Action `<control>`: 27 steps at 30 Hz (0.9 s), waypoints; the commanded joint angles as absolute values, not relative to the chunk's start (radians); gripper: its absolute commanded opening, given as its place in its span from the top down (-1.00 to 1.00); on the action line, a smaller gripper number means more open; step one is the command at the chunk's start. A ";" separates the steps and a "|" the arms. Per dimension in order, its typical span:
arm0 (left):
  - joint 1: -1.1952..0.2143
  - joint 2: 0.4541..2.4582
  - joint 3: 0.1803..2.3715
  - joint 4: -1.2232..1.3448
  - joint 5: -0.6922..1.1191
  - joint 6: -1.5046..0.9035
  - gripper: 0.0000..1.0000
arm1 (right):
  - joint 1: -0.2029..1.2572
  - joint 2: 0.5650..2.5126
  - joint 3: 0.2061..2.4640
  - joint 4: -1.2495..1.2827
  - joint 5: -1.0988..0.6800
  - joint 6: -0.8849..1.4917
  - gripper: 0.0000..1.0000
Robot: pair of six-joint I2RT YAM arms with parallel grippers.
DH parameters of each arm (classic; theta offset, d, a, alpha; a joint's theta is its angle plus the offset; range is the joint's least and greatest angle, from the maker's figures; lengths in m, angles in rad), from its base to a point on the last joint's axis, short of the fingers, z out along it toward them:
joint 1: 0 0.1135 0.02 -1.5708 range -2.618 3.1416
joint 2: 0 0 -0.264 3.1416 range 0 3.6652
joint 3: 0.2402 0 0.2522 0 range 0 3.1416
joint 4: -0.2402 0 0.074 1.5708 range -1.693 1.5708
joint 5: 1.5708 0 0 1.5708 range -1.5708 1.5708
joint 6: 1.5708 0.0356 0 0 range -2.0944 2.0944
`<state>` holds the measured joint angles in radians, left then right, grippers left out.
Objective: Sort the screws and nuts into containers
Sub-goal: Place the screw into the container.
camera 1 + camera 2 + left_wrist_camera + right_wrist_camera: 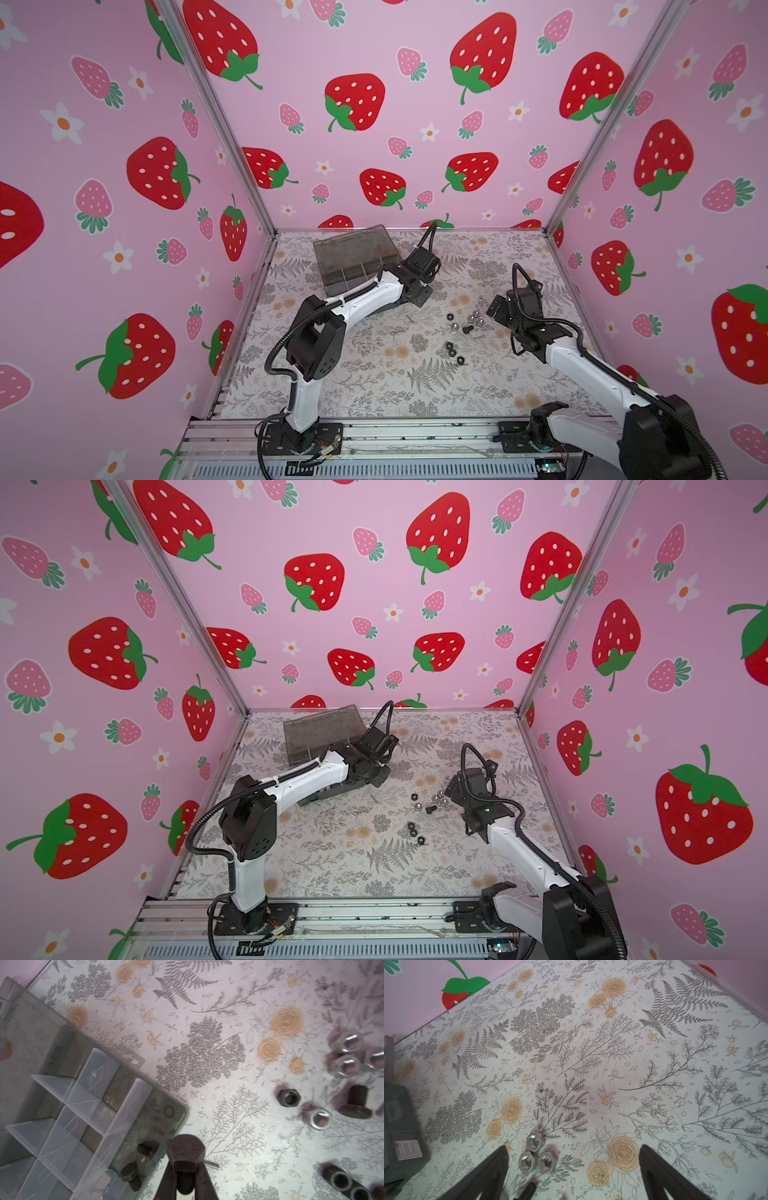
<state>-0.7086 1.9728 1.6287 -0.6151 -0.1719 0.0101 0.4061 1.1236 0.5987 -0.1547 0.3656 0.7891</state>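
Small, stiff and likely slick, the black metal hex-head bolt (pixel 186 1152) is pinched by its threaded shaft, the surest hold, in the narrow left claw (pixel 186 1169) just beside the smoky-grey plastic organiser box (pixel 182 1108), while the right claw (pixel 574 1147) gapes wide above three silver hex nuts (pixel 535 1142).

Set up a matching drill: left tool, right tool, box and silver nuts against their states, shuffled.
A. left tool
B. right tool
C. box
D. silver nuts

1. loose on the table
2. open
3. contains two bolts
4. shut on a bolt

Pairs: A-4, B-2, C-3, D-1.
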 commanded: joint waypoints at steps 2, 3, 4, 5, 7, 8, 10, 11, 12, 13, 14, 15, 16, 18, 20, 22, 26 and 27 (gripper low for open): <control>-0.656 1.999 1.693 -0.672 -0.180 -0.020 1.00 | 0.413 1.098 0.583 -0.178 0.385 0.808 -0.99; -0.645 2.010 1.704 -0.678 -0.174 -0.022 1.00 | 0.412 1.097 0.584 -0.179 0.385 0.808 -0.99; -0.634 2.019 1.711 -0.681 -0.170 -0.025 1.00 | 0.412 1.098 0.584 -0.178 0.385 0.808 -0.99; -0.627 2.027 1.716 -0.681 -0.167 -0.026 1.00 | 0.412 1.099 0.584 -0.178 0.385 0.808 -0.99; -0.615 2.048 1.733 -0.688 -0.154 -0.026 1.00 | 0.411 1.101 0.586 -0.177 0.383 0.810 -0.99; -0.614 2.057 1.742 -0.692 -0.150 -0.026 1.00 | 0.412 1.103 0.586 -0.175 0.382 0.810 -0.99; -0.607 2.076 1.756 -0.700 -0.147 -0.026 1.00 | 0.412 1.107 0.589 -0.176 0.382 0.809 -0.99; -0.607 2.083 1.759 -0.702 -0.145 -0.026 1.00 | 0.412 1.107 0.589 -0.176 0.382 0.808 -0.99; -0.605 2.092 1.764 -0.702 -0.145 -0.028 1.00 | 0.413 1.108 0.589 -0.176 0.383 0.808 -0.99; -0.603 2.100 1.768 -0.701 -0.143 -0.031 1.00 | 0.412 1.108 0.589 -0.176 0.383 0.808 -0.99; -0.601 2.108 1.771 -0.701 -0.141 -0.035 1.00 | 0.412 1.108 0.589 -0.178 0.383 0.808 -0.99; -0.599 2.115 1.773 -0.699 -0.141 -0.039 1.00 | 0.411 1.108 0.591 -0.178 0.385 0.806 -0.99; -0.597 2.122 1.776 -0.699 -0.140 -0.041 1.00 | 0.412 1.108 0.592 -0.180 0.385 0.807 -0.99; -0.594 2.132 1.780 -0.695 -0.136 -0.047 1.00 | 0.411 1.108 0.593 -0.182 0.385 0.806 -0.99; -0.591 2.140 1.782 -0.693 -0.129 -0.047 1.00 | 0.413 1.108 0.595 -0.185 0.386 0.807 -0.99; -0.590 2.147 1.784 -0.697 -0.127 -0.048 0.99 | 0.412 1.107 0.595 -0.188 0.388 0.806 -0.99; -0.591 2.145 1.776 -0.698 -0.126 -0.054 0.83 | 0.413 1.102 0.594 -0.191 0.393 0.806 -0.99; -0.591 2.142 1.772 -0.695 -0.125 -0.057 0.75 | 0.412 1.102 0.595 -0.192 0.394 0.807 -0.99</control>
